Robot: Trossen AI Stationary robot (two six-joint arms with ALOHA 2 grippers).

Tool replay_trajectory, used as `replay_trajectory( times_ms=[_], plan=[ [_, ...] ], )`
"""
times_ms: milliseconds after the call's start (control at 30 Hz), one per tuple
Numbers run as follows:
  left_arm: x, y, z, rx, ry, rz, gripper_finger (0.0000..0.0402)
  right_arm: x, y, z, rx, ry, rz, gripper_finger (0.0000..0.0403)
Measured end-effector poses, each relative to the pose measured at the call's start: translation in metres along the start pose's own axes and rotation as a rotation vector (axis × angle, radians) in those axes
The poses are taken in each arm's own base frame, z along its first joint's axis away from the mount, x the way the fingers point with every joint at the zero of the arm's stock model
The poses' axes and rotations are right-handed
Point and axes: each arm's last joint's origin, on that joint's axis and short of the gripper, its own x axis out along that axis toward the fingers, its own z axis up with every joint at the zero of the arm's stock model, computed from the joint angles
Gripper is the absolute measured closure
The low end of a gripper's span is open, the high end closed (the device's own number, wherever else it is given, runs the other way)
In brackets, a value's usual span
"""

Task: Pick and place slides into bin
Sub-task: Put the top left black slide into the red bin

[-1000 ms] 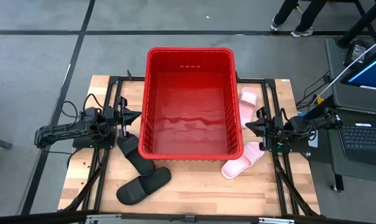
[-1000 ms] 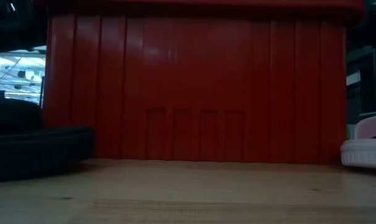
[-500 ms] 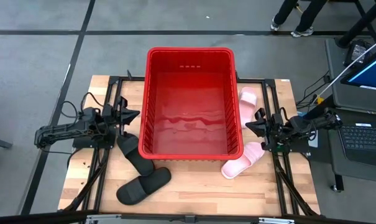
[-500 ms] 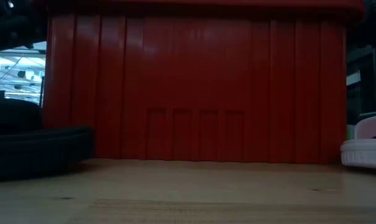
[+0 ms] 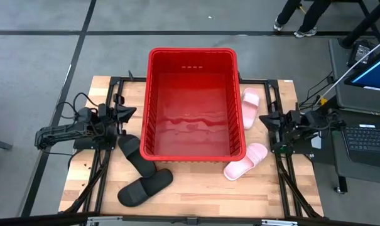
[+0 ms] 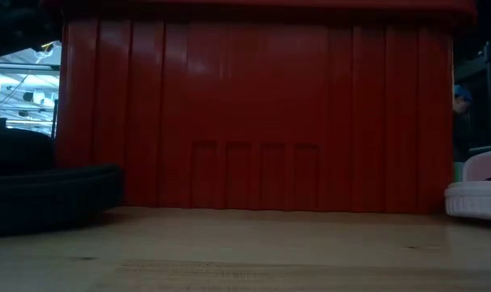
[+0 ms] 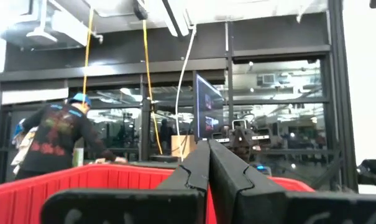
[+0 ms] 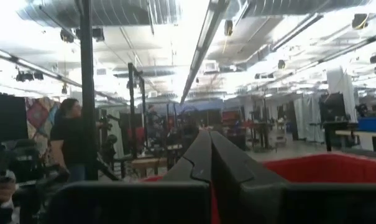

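Observation:
The red bin (image 5: 193, 103) stands in the middle of the table; its near wall fills the low view (image 6: 253, 113). Two black slides lie at the near left: one (image 5: 134, 156) by the bin's near left corner, one (image 5: 144, 187) nearer the front edge. Two pink slides lie to the right of the bin: one (image 5: 249, 107) beside its right wall, one (image 5: 246, 161) by its near right corner. My left gripper (image 5: 133, 113) is shut and empty left of the bin. My right gripper (image 5: 261, 118) is shut and empty right of the bin, just right of the far pink slide.
A black metal frame (image 5: 279, 88) runs around the table top. A desk with a laptop (image 5: 369, 135) stands off the right edge. People stand on the floor beyond the far edge (image 5: 299, 16). Bare wood (image 5: 221, 194) shows in front of the bin.
My left gripper has drawn back a little toward the table's left and far edges. My right gripper has drawn back toward the right edge and a little toward the far edge, away from the near pink slide. The slides and the bin have stayed where they were.

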Motion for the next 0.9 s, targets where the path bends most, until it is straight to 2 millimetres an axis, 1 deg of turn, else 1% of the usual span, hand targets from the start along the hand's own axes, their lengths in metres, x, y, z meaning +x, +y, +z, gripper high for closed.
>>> replay_trajectory(
  times_ms=[100, 300, 500, 600, 667, 800, 900],
  plan=[
    [0.0000, 0.0007, 0.0007, -0.011, -0.007, 0.024, 0.0400, 0.0003, -0.0003, 0.0040, -0.015, -0.010, -0.001, 0.0392],
    [0.0000, 0.0011, 0.0015, 0.006, -0.012, 0.037, 0.0400, 0.0003, -0.0003, 0.0050, -0.124, -0.011, -0.002, 0.0395],
    [-0.0001, 0.0021, 0.0035, -0.009, -0.033, 0.072, 0.0400, 0.0004, -0.0003, 0.0050, -0.124, -0.011, -0.002, 0.0390],
    [0.0000, 0.0020, 0.0041, -0.056, -0.040, 0.070, 0.0400, 0.0004, -0.0003, 0.0050, -0.116, -0.011, -0.002, 0.0386],
    [0.0000, 0.0017, 0.0041, -0.064, -0.040, 0.060, 0.0400, 0.0003, -0.0003, 0.0048, -0.122, -0.008, -0.002, 0.0387],
    [0.0000, 0.0015, 0.0040, -0.016, -0.038, 0.054, 0.0400, 0.0004, -0.0002, 0.0038, -0.130, 0.001, 0.000, 0.0392],
    [-0.0001, 0.0017, 0.0062, -0.055, -0.061, 0.057, 0.0400, 0.0004, -0.0002, 0.0038, -0.130, 0.001, 0.000, 0.0395]
  ],
)
